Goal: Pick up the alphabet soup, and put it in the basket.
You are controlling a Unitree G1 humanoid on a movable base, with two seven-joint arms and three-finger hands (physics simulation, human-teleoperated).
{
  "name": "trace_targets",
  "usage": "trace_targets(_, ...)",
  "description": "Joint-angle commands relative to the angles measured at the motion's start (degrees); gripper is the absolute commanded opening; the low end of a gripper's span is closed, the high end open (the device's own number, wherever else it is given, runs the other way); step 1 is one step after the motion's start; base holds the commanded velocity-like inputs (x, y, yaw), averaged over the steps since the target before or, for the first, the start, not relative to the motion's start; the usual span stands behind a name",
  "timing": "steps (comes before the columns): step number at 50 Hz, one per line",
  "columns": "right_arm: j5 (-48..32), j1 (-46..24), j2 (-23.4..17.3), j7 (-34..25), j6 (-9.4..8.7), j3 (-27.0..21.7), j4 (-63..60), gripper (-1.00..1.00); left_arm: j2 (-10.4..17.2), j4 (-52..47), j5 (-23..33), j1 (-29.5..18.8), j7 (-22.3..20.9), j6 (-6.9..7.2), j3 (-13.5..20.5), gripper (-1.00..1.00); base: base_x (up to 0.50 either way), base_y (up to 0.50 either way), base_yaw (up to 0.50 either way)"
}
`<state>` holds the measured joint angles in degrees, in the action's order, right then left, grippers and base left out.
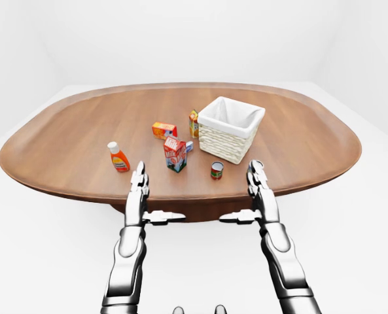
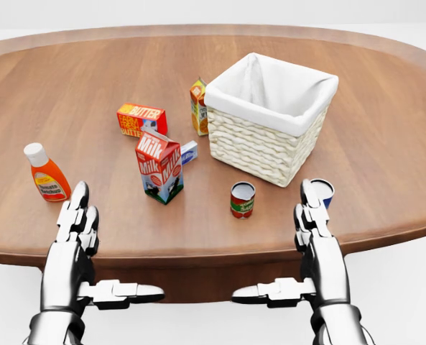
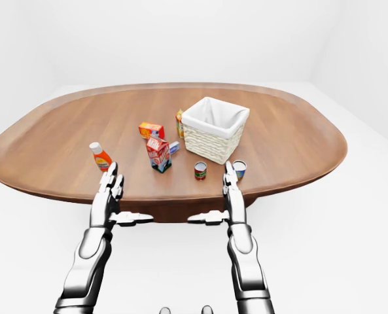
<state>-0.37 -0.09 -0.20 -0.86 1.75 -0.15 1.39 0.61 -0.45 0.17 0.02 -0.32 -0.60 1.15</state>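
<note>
- The right hand [image 2: 309, 237] was held out flat over the near edge of the wooden table [image 2: 385, 144], its fingers straight and pointing up the head view and its thumb stuck out sideways toward the left; it was fully open and had hold of nothing.
- The left hand [image 2: 76, 233] mirrored it, equally open and empty, thumb pointing right toward the other thumb, the two thumbs well apart.
- The tomato sauce [image 2: 242, 199], a small red can with a pale top, stood upright on the table just left of the right hand's fingertips [image 2: 307, 192] and a little above them in the head view, clear of the hand.
- A second can with a blue side [image 2: 325, 191] stood right beside those fingertips on their right, partly hidden by them; whether they touched could not be told.
- The basket [image 2: 259, 147], woven and lined with white cloth, sat above the right hand, just beyond both cans, with nothing visible inside.
- A milk carton [image 2: 159, 166] stood upright between the two hands, nearer the left.
- An orange bottle with a white cap [image 2: 47, 175] stood just left of the left hand's fingertips.
- A butter box [image 2: 141, 119] lay further up from the left hand, and an orange carton [image 2: 198, 106] stood against the basket's left side.
</note>
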Motion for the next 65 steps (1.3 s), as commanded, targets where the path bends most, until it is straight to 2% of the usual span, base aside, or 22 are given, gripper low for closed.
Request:
trace_targets(1,-1.68,-0.32,-0.23,-1.26,3.25,0.33,3.98,1.0,0.97,-1.12,0.04,0.16,-0.94,-0.87,2.09,1.0,0.0,0.0,0.0)
trace_targets(6,-2.09,-0.54,-0.13,-1.17,3.25,0.48,4.82,1.0,1.07,0.56,-0.3,-0.54,-1.21,-1.52,2.31,1.0,0.0,0.0,0.0)
trace_targets(14,-1.63,1.04,0.04,-1.49,3.25,0.77,0.11,1.0,1.05,-2.24,-1.09,0.34,-1.66,-1.28,2.53,1.0,0.0,0.0,0.0)
trace_targets(17,-1.92,2.59,-0.1,-1.35,3.25,0.8,-4.64,1.0,1.09,-6.75,-2.35,1.46,-1.86,-0.03,3.26,1.0,0.0,0.0,0.0)
trace_targets(19,-1.58,3.18,-0.09,-1.47,2.55,0.65,-6.63,1.0,1.01,-8.89,-2.65,2.16,-2.05,0.72,3.34,1.0,0.0,0.0,0.0)
trace_targets(20,-1.57,3.2,-0.08,-1.48,2.52,0.64,-6.71,1.0,0.99,-8.96,-2.64,2.18,-2.06,0.74,3.35,1.0,0.0,0.0,0.0)
trace_targets(21,-1.38,4.04,-0.1,-1.54,1.59,0.6,-9.39,1.0,0.94,-12.05,-1.97,3.39,-1.8,0.18,3.27,1.0,0.0,0.0,0.0)
trace_targets(22,-1.39,4.38,-0.05,-1.42,1.21,0.59,-10.38,1.0,0.87,-13.26,-1.87,3.85,-1.84,0.22,3.36,1.0,0.0,0.0,0.0)
trace_targets(25,-1.42,5.43,-0.02,-1.32,0.38,0.6,-13.44,1.0,0.65,-18.81,-3.04,5.6,-2.37,1.77,4.29,1.0,0.0,0.0,0.0)
trace_targets(28,-1.04,6.16,0.01,-1.4,-0.06,0.49,-15.74,1.0,0.6,-21.1,-4.11,6.14,-2.81,2.19,5.53,1.0,0.0,0.0,0.0)
trace_targets(31,-1.41,6.54,0.13,-0.47,0.7,0.09,-17.4,1.0,0.6,-22.35,-4.96,6.15,-3.06,2.53,6.65,1.0,0.0,0.0,0.0)
trace_targets(33,-1.1,7.07,0.09,-0.72,0.31,0.16,-18.65,1.0,0.55,-23.07,-5.46,6.23,-3.25,2.8,7.1,1.0,0.0,0.0,0.0)
trace_targets(37,-1.4,7.33,0.08,-0.36,1.11,0.01,-19.35,1.0,0.27,-25.87,-6.07,7.2,-3.42,3.34,7.48,1.0,0.0,0.0,0.0)
trace_targets(42,-0.62,7.84,0.07,-0.59,1.4,-0.43,-21.11,1.0,-0.05,-27.92,-6.67,8.01,-3.86,2.98,7.99,1.0,0.0,0.0,0.0)
trace_targets(45,-0.17,8.07,0.14,-0.68,1.22,-0.58,-22.1,1.0,-0.12,-28.65,-7.19,8.18,-4.16,3.24,8.24,1.0,0.0,0.0,0.0)
trace_targets(53,0.09,8.07,0.16,-0.75,2.3,-0.71,-22.0,1.0,-0.27,-30.47,-8.42,8.49,-4.51,4.08,9.07,1.0,0.0,0.0,0.0)
trace_targets(56,0.35,8.27,0.21,-0.85,2.08,-0.61,-22.57,1.0,-0.42,-29.95,-8.26,8.44,-4.53,3.57,8.78,1.0,0.0,0.0,0.0)
trace_targets(60,0.88,8.32,0.23,-0.97,1.68,-0.69,-23.12,1.0,-0.32,-30.6,-8.68,8.46,-4.52,4.03,9.06,1.0,0.0,0.0,0.0)
trace_targets(63,0.98,8.17,0.22,-1.03,2.14,-0.7,-22.57,1.0,-0.34,-29.63,-9.0,8.14,-4.76,3.87,8.97,1.0,0.0,0.0,0.0)
trace_targets(65,1.19,8.17,0.21,-1.14,2.19,-0.7,-22.47,1.0,-0.29,-29.77,-9.47,8.06,-4.75,4.39,9.01,1.0,0.0,0.0,0.0)
